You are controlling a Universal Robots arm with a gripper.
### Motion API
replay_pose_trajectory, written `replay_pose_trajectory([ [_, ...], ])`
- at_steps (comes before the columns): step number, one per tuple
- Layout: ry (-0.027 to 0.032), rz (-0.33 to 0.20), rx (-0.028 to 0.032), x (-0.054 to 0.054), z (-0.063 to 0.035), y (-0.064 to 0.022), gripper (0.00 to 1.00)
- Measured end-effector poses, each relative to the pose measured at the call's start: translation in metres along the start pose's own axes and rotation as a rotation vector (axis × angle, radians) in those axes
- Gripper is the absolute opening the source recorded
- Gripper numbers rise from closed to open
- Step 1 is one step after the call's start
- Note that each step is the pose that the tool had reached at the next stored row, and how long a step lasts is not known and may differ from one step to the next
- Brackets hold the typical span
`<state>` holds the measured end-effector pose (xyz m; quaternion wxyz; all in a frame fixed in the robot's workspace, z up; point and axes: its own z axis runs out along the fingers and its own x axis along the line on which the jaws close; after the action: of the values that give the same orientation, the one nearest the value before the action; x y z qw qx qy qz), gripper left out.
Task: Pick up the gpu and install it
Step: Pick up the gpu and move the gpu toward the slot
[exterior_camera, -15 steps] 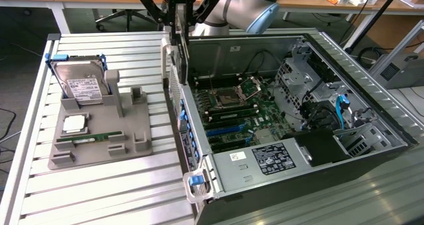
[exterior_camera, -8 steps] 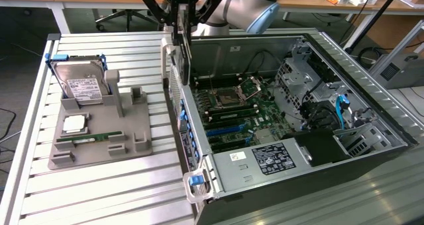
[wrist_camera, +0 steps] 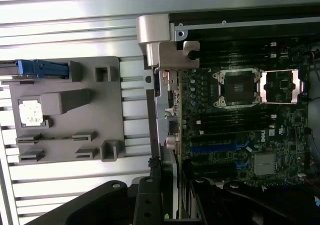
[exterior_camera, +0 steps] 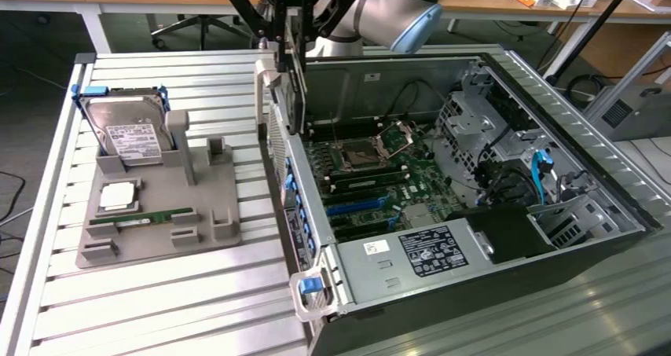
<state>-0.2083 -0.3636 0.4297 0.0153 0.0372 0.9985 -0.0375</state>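
The gpu (exterior_camera: 297, 81) hangs upright as a thin dark card, with its silvery bracket (exterior_camera: 269, 85) facing the exterior view's back. My gripper (exterior_camera: 291, 22) is shut on its top edge. The card hovers above the open computer case (exterior_camera: 419, 250), just inside the case's wall nearest the grey fixture, over the motherboard (exterior_camera: 383, 163). In the wrist view the gpu (wrist_camera: 170, 115) shows edge-on, running from my gripper (wrist_camera: 167, 207) out to its bracket (wrist_camera: 156, 35). The motherboard's blue slot (wrist_camera: 220, 147) lies beside the card's line.
A grey fixture tray (exterior_camera: 157, 238) on the slatted table holds a hard drive (exterior_camera: 126, 132), a processor chip (exterior_camera: 118, 195) and a green memory stick (exterior_camera: 141, 216). Inside the case are the processor socket (exterior_camera: 357, 152), a drive cage (exterior_camera: 493, 128) and a power supply (exterior_camera: 419, 250).
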Motion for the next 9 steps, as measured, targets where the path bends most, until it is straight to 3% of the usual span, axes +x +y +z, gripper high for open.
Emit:
replay_pose_trajectory([
  [9, 0.0, 0.0, 0.0, -0.0043, 0.001, 0.0004, 0.27],
])
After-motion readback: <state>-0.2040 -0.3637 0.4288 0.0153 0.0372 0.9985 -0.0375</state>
